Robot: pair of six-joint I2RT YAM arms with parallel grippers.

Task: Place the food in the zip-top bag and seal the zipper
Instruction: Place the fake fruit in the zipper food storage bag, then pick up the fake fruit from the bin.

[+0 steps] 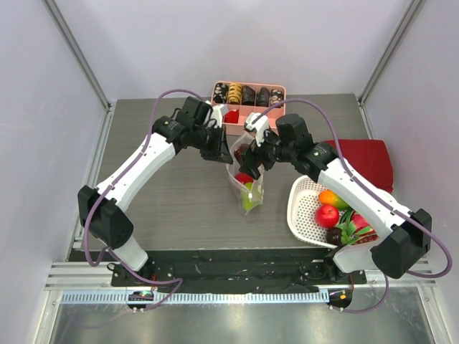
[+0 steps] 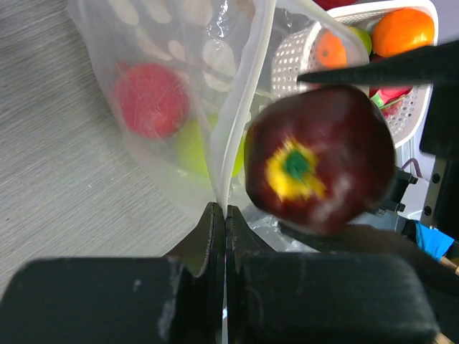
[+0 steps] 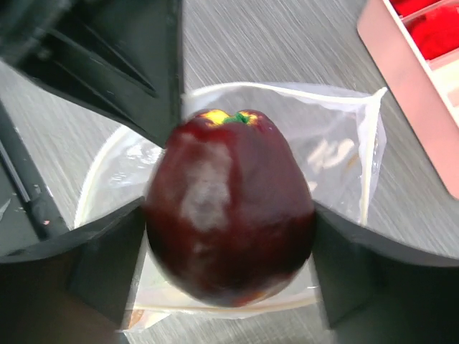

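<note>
The polka-dot zip-top bag (image 1: pixel 247 188) stands in the middle of the table with its mouth open upward. My left gripper (image 1: pixel 222 152) is shut on the bag's zipper rim (image 2: pixel 237 136), jaws pressed together (image 2: pixel 226 213). My right gripper (image 1: pixel 252 155) is shut on a dark red apple (image 3: pixel 229 208) and holds it just above the open bag mouth (image 3: pixel 344 136). The same apple shows in the left wrist view (image 2: pixel 319 158). Inside the bag lie a red apple (image 2: pixel 149 99) and a green pear (image 2: pixel 192 149).
A white perforated basket (image 1: pixel 301 208) at the right holds an orange fruit (image 1: pixel 328 197), a red apple (image 1: pixel 327 215) and other toy food. A pink compartment tray (image 1: pixel 247 97) stands behind the bag. A red cloth (image 1: pixel 369 158) lies at the far right.
</note>
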